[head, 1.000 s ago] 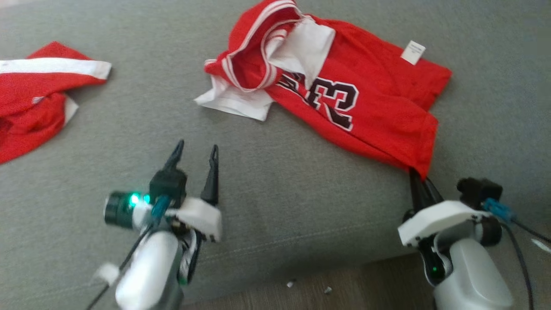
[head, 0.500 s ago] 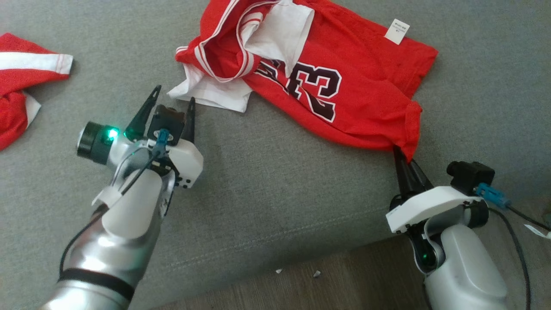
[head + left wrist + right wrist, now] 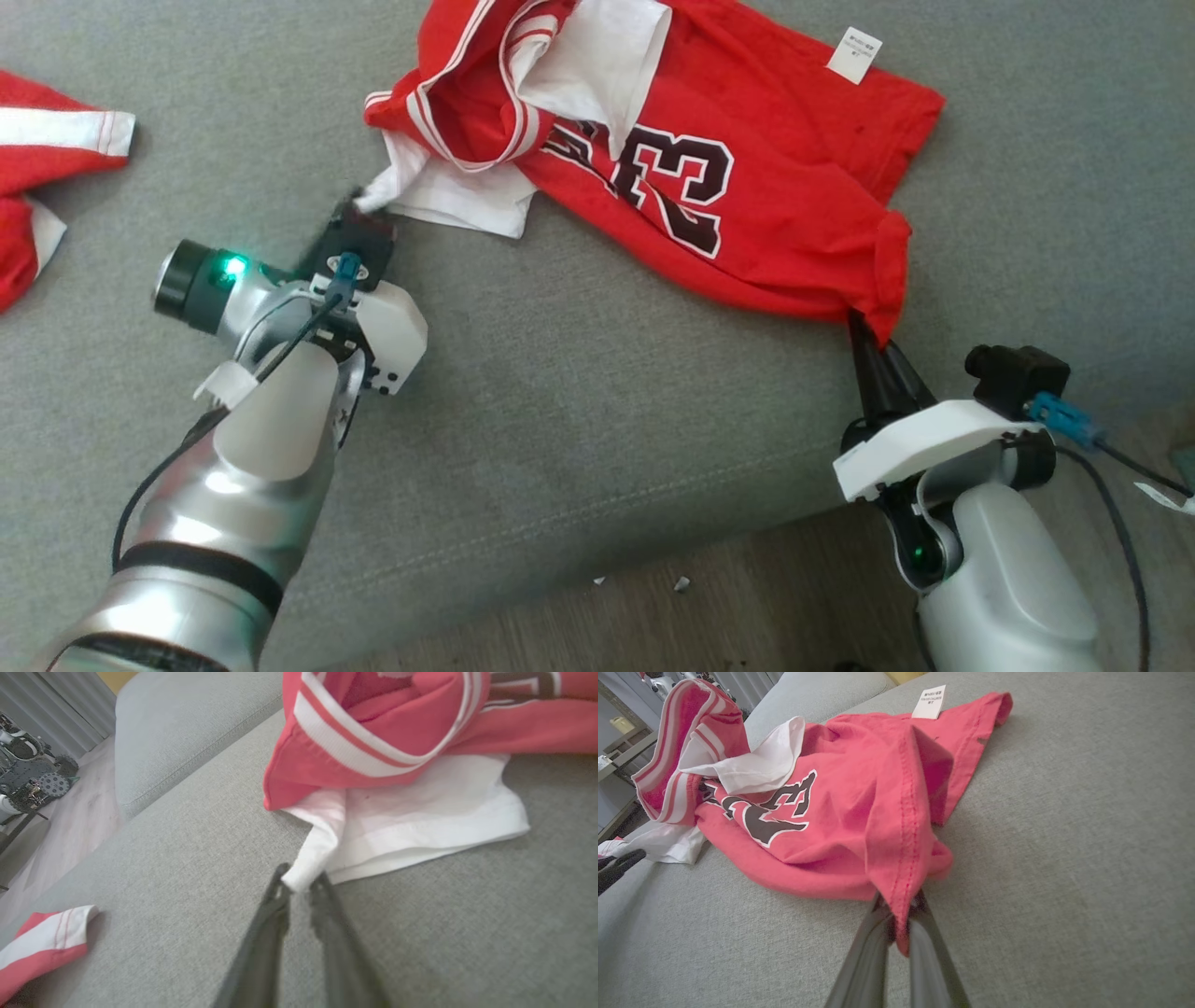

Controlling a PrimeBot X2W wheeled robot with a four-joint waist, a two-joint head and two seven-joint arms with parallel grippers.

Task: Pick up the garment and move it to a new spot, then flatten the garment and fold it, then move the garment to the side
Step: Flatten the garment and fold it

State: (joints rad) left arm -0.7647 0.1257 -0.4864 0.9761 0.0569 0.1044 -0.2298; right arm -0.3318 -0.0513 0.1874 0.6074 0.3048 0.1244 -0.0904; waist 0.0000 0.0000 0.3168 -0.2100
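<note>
Pinching both ends of the garment (image 3: 747, 215), set to stretch it flat on the grey sofa cushion (image 3: 579, 401)!
Left gripper (image 3: 301, 884) is clamped on the white sleeve corner (image 3: 310, 856) at the near-left end, and the right gripper (image 3: 899, 907) is pressed tight on the red hem corner (image 3: 903, 877) at the opposite end. Two holds that far apart look like the set-up for pulling the crumpled cloth taut. The garment lies bunched mid-cushion, collar rolled over, number facing up, label (image 3: 854, 49) at the far edge. Another red-and-white piece (image 3: 47, 159) sits well apart to the left. A second ago the left fingers stood spread wide, short of the cloth; now they've reached in and closed on that corner, while the right grip hasn't let go.
</note>
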